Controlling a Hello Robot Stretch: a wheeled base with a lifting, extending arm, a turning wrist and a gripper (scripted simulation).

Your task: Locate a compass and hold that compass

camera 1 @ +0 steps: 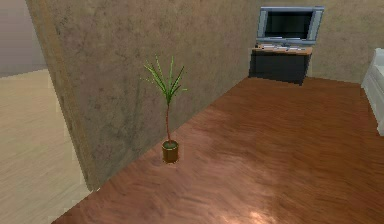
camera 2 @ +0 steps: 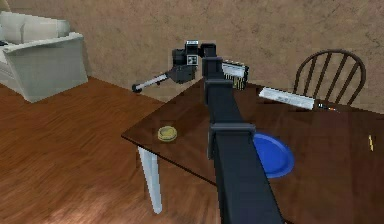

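Here, a dark wooden table [camera 2: 330, 150] with a white leg is seen in the arm side view, with the robot's arm [camera 2: 235, 150] stretched out above it. At the arm's far end the gripper [camera 2: 142, 85] is seen past the table's far corner, its thin fingers [camera 2: 155, 79] pointed toward the view's left. Only bare floor and wall are seen behind the fingertips, so nothing is held; how the fingers are set cannot be told.

A small round brass-coloured disc [camera 2: 168, 133], compass-like in shape, is found lying on the tabletop near the corner at the view's left, well short of the gripper and left of the arm. A blue plate [camera 2: 275, 157] is partly covered by the arm on its other side. A flat white object [camera 2: 286, 96] is laid near the far edge, and a dark wooden chair [camera 2: 330, 75] is drawn up behind it. A white armchair [camera 2: 40, 55] is placed at the view's upper left.

In the forward view, a potted plant [camera 1: 168, 100] is stood on the wooden floor [camera 1: 280, 150] beside a mottled wall [camera 1: 120, 60], and a television [camera 1: 290, 24] is set on a low stand [camera 1: 280, 64] at the far end.
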